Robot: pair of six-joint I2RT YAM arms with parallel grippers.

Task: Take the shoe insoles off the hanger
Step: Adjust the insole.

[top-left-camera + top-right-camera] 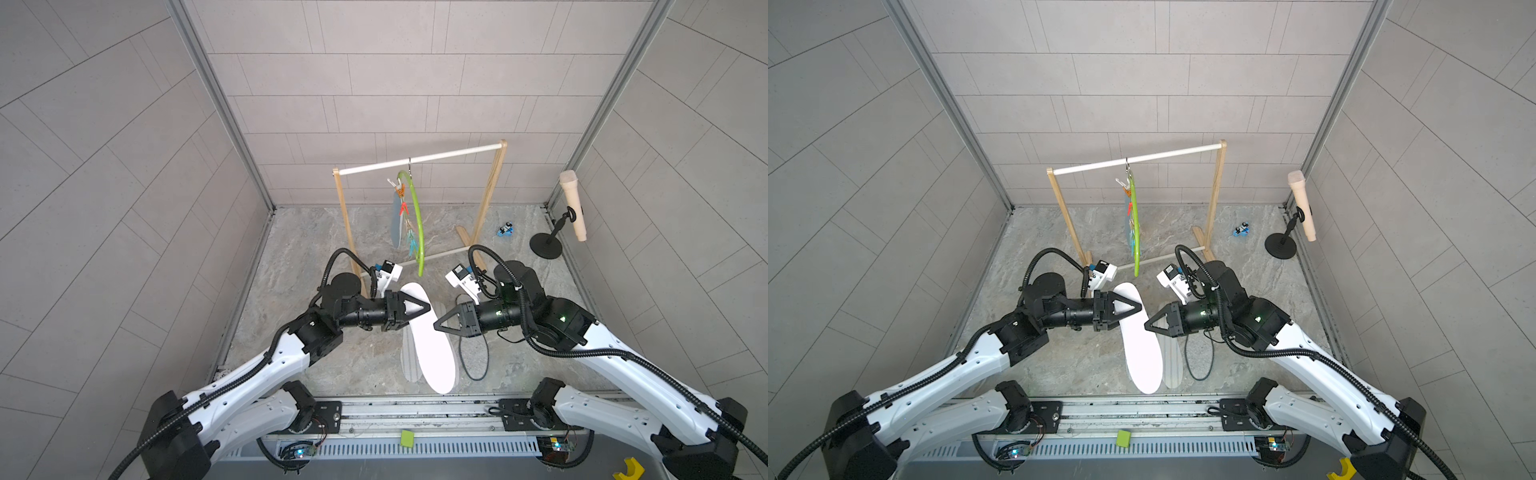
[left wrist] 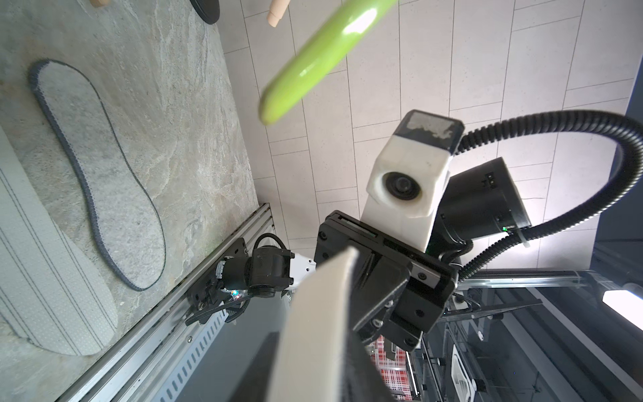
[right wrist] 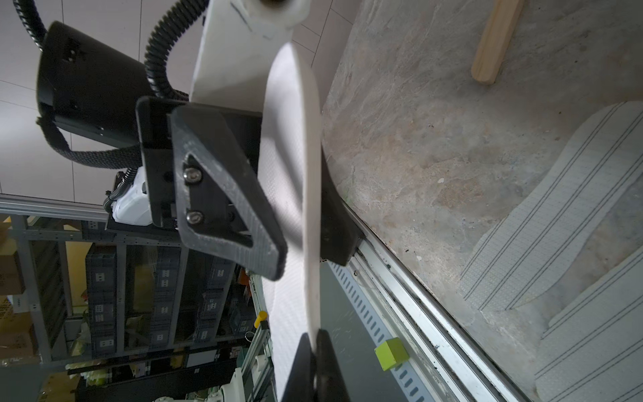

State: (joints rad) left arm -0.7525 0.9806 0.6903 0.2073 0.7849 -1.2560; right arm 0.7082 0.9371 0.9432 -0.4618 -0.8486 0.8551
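A white dotted insole (image 1: 432, 357) hangs in the air on edge between my two grippers. My right gripper (image 3: 315, 351) is shut on its rim. My left gripper (image 1: 428, 308) straddles its upper part with the fingers apart, open. The lime-green hanger (image 1: 415, 220) hangs by its hook from the rack's white rod. A blue-grey insole (image 1: 397, 224) is still clipped to it beside coloured clothespins (image 1: 411, 241). On the floor lie two grey-striped insoles (image 3: 556, 215) (image 3: 591, 348) and a grey felt, black-edged insole (image 2: 104, 174).
The wooden rack (image 1: 492, 187) stands at the back of the stone floor. Right of it are a small blue object (image 1: 505, 230) and a wooden microphone shape (image 1: 573, 203) on a black stand (image 1: 545, 245). A green cube (image 1: 407, 438) sits on the front rail.
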